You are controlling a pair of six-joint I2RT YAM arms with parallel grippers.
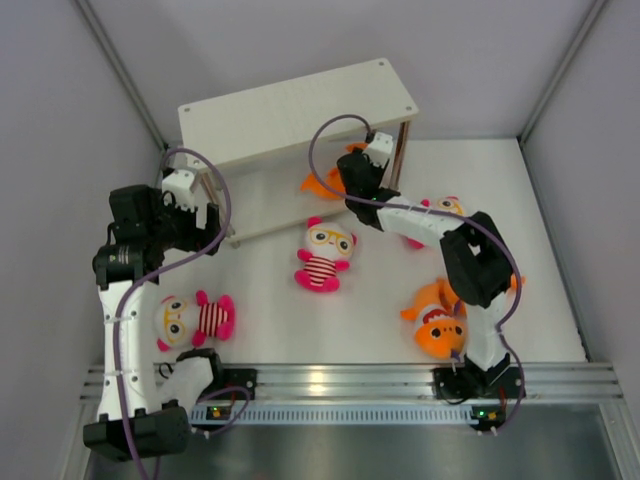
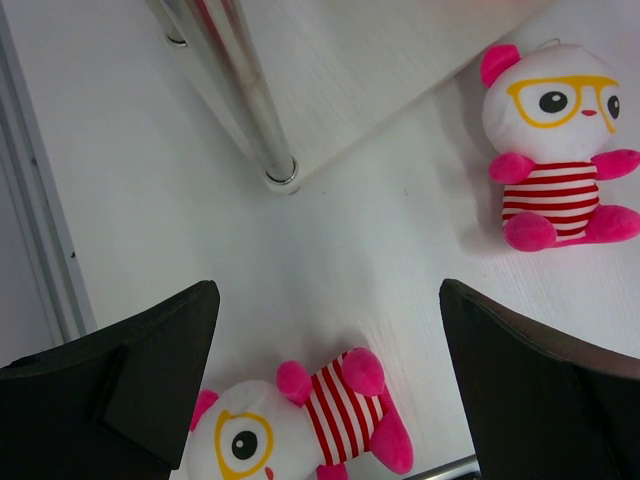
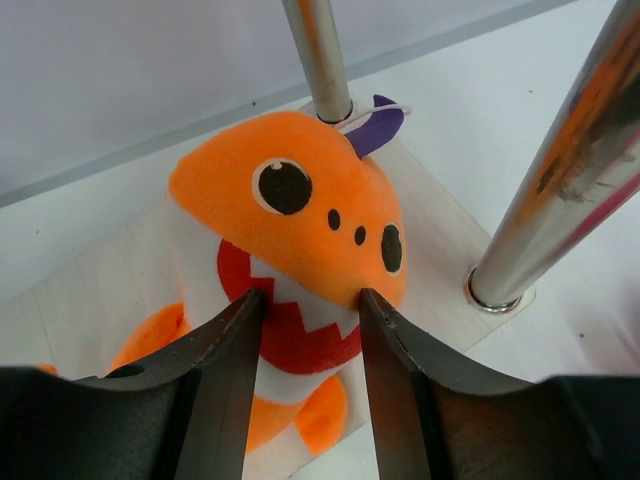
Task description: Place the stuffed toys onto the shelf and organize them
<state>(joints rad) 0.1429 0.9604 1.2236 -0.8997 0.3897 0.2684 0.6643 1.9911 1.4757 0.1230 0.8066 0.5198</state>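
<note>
Stuffed toys closest to our bases wait on the white table (image 1: 270,350): the near doll (image 1: 195,320) lies flat by the left arm, the near shark (image 1: 435,325) by the right. Farther out sits the middle doll (image 1: 325,255), and a far doll (image 1: 445,207) peeps from behind the right arm. Our left gripper (image 2: 325,295) hangs spread wide and empty above the near doll, beside a corner post (image 2: 250,110) of the shelf (image 1: 290,115).

Farthest, our right gripper (image 3: 312,300) reaches in under the top board. Its fingers are narrowly parted either side of the toothy mouth of the shelf shark (image 3: 300,220). We cannot tell whether they pinch the plush or merely flank it. This shark sits upright at the right end of the lower board, between two posts.

The step, we judge, is seating this shark. To do it well we should rest it squarely, face outward, tucked to the end so room is left alongside. Then we part the fingers fully and draw straight back, clear of the right-hand post (image 3: 570,190) just beside us.

The toys are soft, fuzzy and rounded, so they will likely give under pressure and may topple. The boards are pale, flat, faintly grained wood, and the posts are slick, mirror-bright tubes.
</note>
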